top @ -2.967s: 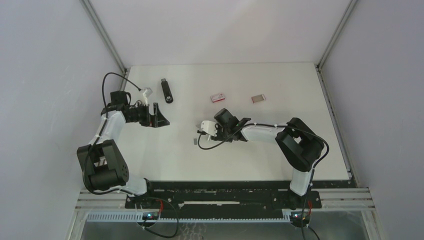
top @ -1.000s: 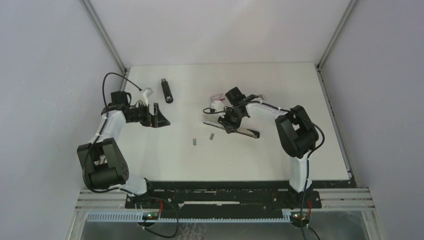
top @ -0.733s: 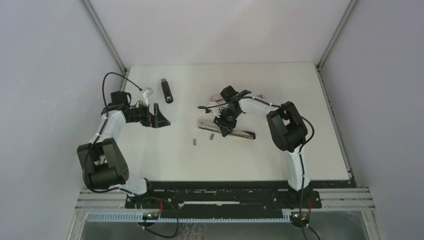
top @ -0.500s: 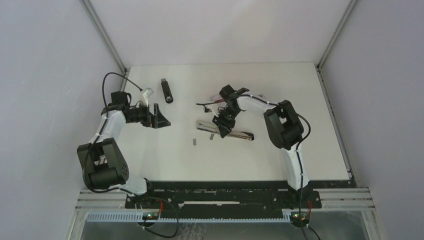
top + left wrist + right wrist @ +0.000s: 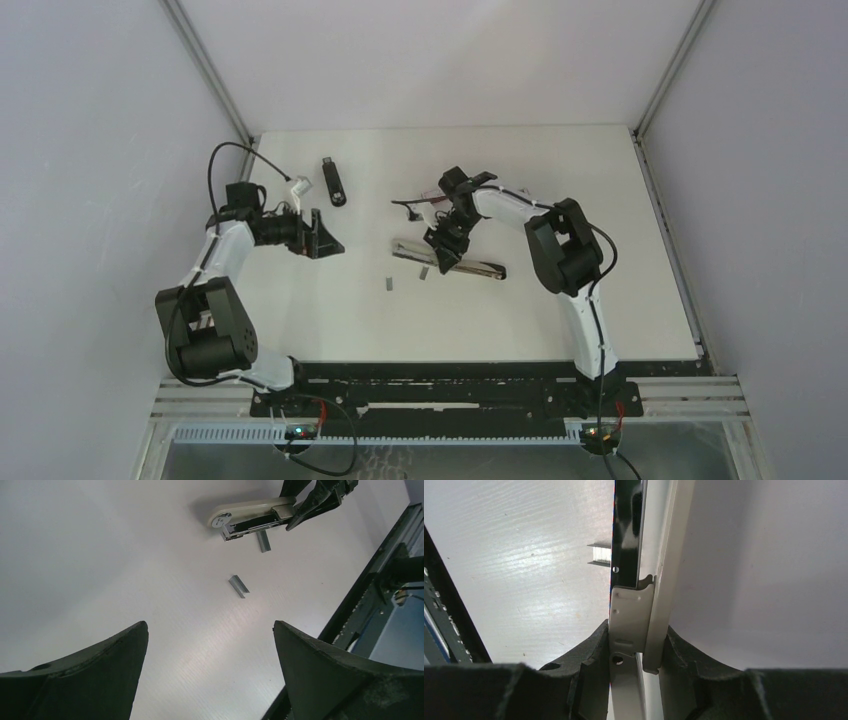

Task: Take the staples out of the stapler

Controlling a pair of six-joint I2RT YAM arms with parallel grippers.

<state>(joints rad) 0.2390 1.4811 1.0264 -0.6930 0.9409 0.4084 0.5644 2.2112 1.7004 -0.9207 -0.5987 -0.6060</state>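
From above, the right fingers (image 5: 443,248) pinch the stapler (image 5: 470,266) in the middle of the worktop (image 5: 300,320). Three seconds ago only one strip of staples (image 5: 388,283) lay there. Now a second strip (image 5: 423,271) lies by the stapler, so the unloading is working. The left fingers (image 5: 325,238) are wide open and hold nothing.

The left wrist view shows both strips lying apart.

In the right wrist view, the half-shut fingers squeeze the stapler's sides. Its black tray (image 5: 626,530) may be empty, but that is hard to tell. No words or brand can be read.
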